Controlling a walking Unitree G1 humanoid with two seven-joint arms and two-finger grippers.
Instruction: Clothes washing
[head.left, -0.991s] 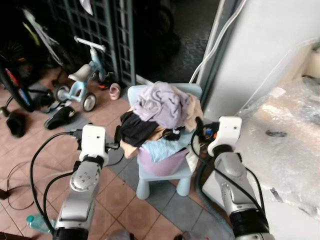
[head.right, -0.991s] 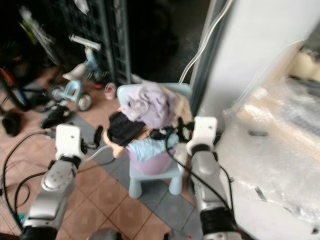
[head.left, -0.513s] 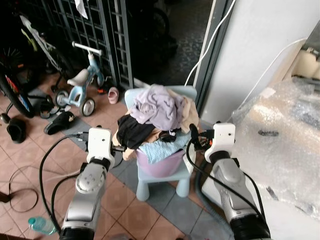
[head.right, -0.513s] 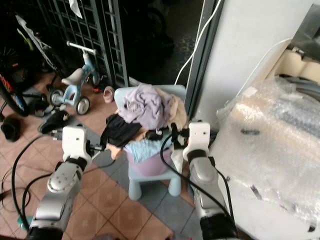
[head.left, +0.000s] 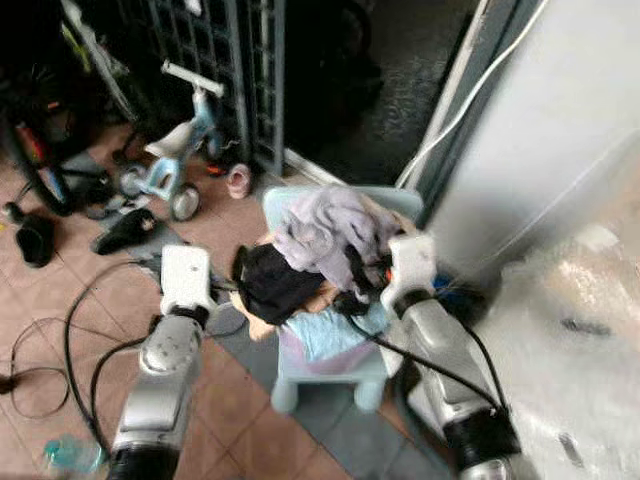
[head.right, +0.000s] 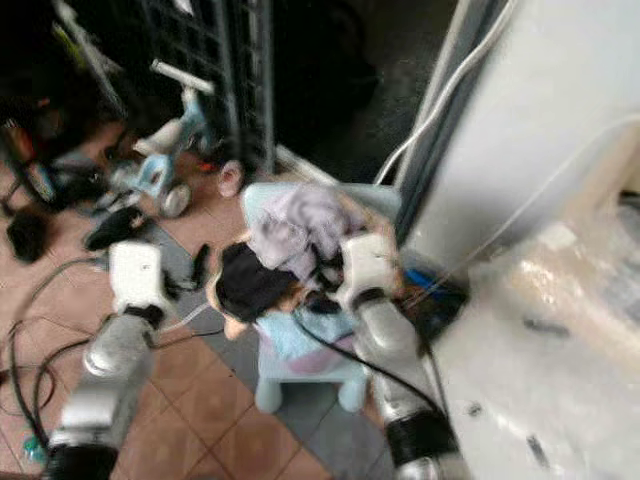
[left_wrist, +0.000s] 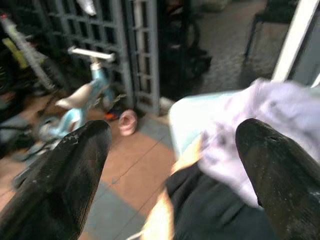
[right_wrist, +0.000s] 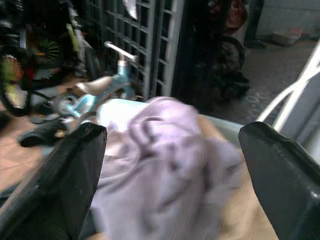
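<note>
A little blue tricycle (head.left: 172, 160) stands far left by the dark gate (head.left: 230, 70). The left gripper (left_wrist: 170, 165) hangs beside the pile of clothes (head.left: 315, 250) with its fingers spread wide — holding nothing. The clothes sit heaped on a small blue chair (head.left: 330, 365) in the middle. The right gripper (right_wrist: 172, 165) is right at the purple cloth (right_wrist: 160, 155) on top — fingers wide apart, not gripping. Bubble wrap (head.left: 580, 330) lies far right.

Motion blur smeared the clothes pile (head.left: 320, 255), so single garments ran together. The small blue chair (head.left: 330, 365) under it was mostly covered, and the right hand (head.left: 358, 272) before the pile was blurred but plainly visible.
</note>
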